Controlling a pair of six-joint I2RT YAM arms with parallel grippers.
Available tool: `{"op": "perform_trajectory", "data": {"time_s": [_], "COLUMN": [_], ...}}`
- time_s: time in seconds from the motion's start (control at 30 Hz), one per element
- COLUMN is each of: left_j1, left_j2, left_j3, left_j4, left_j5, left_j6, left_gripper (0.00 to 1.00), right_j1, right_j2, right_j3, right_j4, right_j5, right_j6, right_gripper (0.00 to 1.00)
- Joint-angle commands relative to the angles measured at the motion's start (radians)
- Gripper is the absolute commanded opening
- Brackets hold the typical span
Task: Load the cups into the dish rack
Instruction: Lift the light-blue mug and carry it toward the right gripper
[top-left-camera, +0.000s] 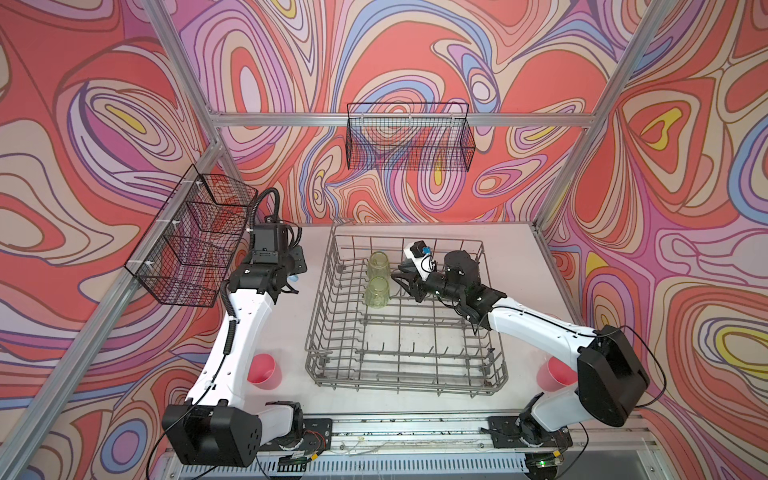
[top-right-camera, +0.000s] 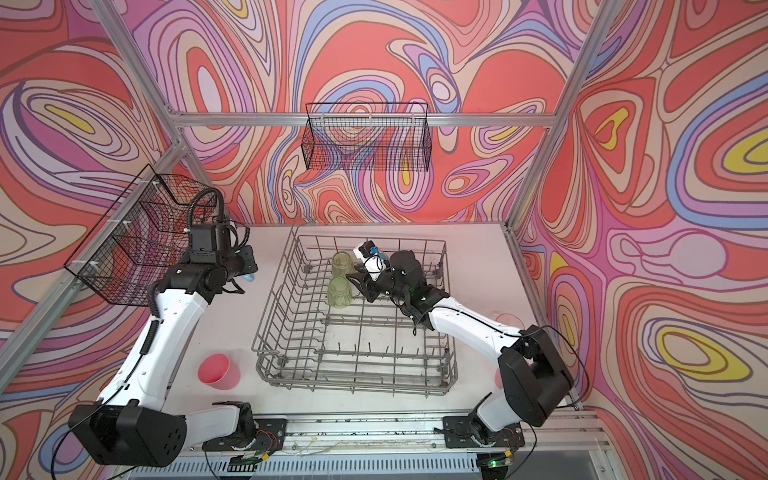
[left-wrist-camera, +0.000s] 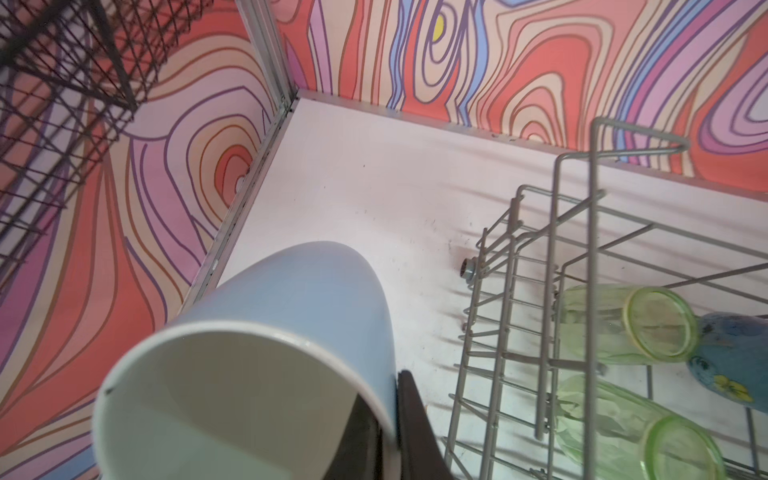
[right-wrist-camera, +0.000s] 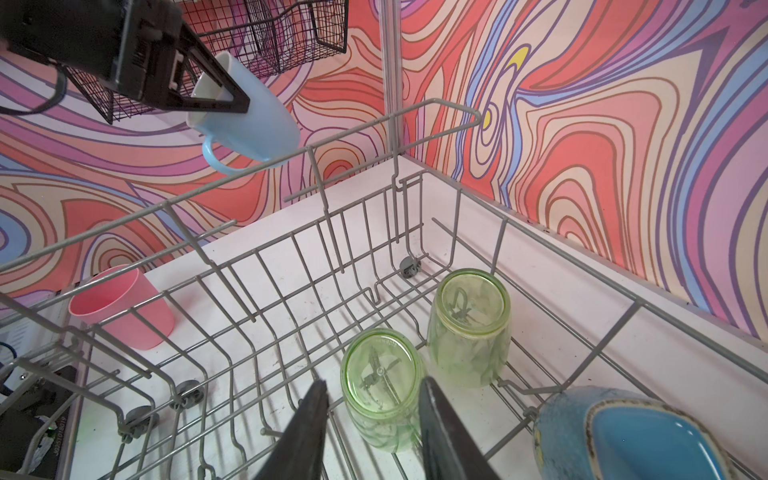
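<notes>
The grey wire dish rack (top-left-camera: 399, 384) sits mid-table. Two yellow-green tumblers (top-left-camera: 377, 293) (top-left-camera: 378, 262) stand upside down in its far-left part. My right gripper (right-wrist-camera: 374, 381) is above the rack and open. Its fingers point towards the nearer tumbler (right-wrist-camera: 380, 386). A blue flowered mug (right-wrist-camera: 623, 436) lies right beside it. My left gripper (left-wrist-camera: 388, 386) is shut on the wall of a light blue handled mug (left-wrist-camera: 282, 324), held in the air left of the rack's far-left corner (top-left-camera: 293, 279). Pink cups stand on the table at front left (top-left-camera: 264, 370) and front right (top-left-camera: 555, 374).
Black mesh baskets hang on the left wall (top-left-camera: 195, 237) and the back wall (top-left-camera: 409, 137). Aluminium frame posts run up the corners. The right arm's elbow partly hides the front-right pink cup. The arm bases sit on a rail (top-left-camera: 415, 428) along the front edge.
</notes>
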Motion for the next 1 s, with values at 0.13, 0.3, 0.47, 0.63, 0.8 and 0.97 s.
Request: {"op": "perform_trajectory", "data": {"time_s": [0.13, 0.3, 0.47, 0.63, 0.8, 0.97], "left_j1": [-0.009, -0.012, -0.017, -0.018, -0.023, -0.06], "left_j2": [-0.075, -0.09, -0.105, -0.131, -0.127, -0.122], "left_j3": [0.093, 0.111, 0.112, 0.07, 0.016, -0.066], "left_j4": [0.151, 0.211, 0.291, 0.373, 0.506, 0.65], "left_j5": [0.097, 0.186, 0.275, 0.359, 0.485, 0.526], "left_j6": [-0.004, -0.061, -0.131, -0.203, -0.269, -0.288], "left_gripper": [0.0, 0.0, 0.0, 0.0, 0.0, 0.0], "right_j1": [0.004, 0.004, 0.004, 0.004, 0.004, 0.004], "right_j2": [-0.008, -0.011, -0.009, -0.009, 0.001, 0.024], "right_j3": [0.024, 0.029, 0.05, 0.069, 0.106, 0.165], "right_j4": [0.008, 0.0, -0.008, -0.016, -0.042, -0.085], "right_j5": [0.013, 0.027, 0.016, 0.029, 0.077, 0.129], "right_j6": [0.057, 0.091, 0.131, 0.168, 0.248, 0.365], "right_gripper": [0.38, 0.38, 0.39, 0.4, 0.4, 0.41]}}
